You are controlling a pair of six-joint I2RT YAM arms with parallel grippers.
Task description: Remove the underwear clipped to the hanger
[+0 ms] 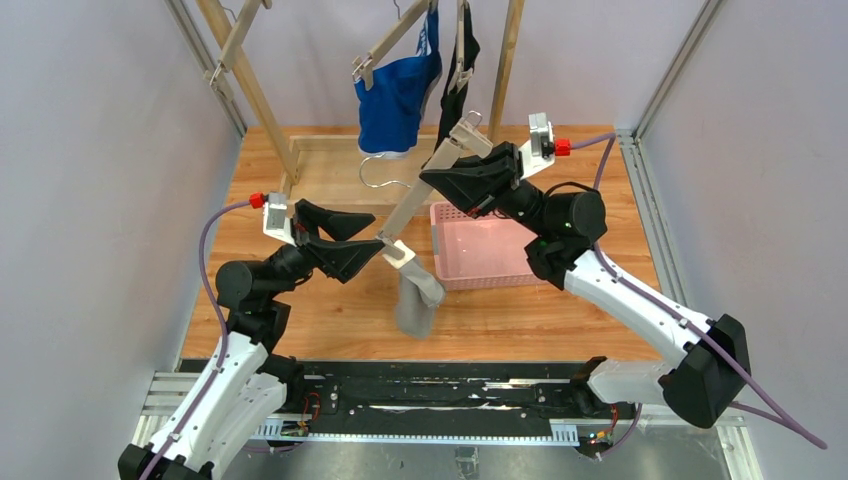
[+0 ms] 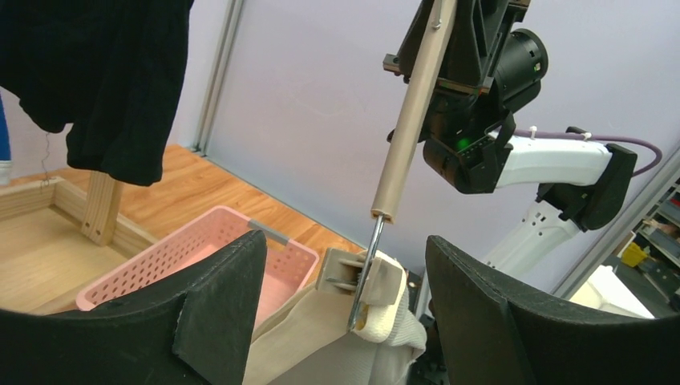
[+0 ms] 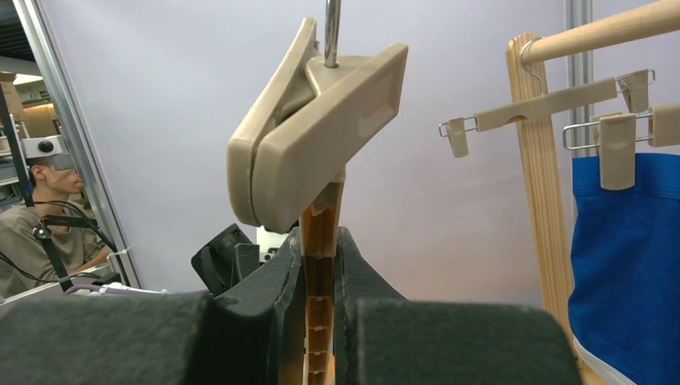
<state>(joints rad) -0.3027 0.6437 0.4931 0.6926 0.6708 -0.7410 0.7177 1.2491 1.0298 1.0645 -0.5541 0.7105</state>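
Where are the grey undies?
In the top view, the grey undies dangle mid-table from the hanger's lower clip, just left of the pink basket.

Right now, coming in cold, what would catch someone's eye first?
The right gripper clamps a beige clip hanger tilted across mid-table, the grey brief dangling from its lower clip. The left gripper, open, brackets that clip. Behind, the blue brief and black brief hang clipped on the wooden rack.
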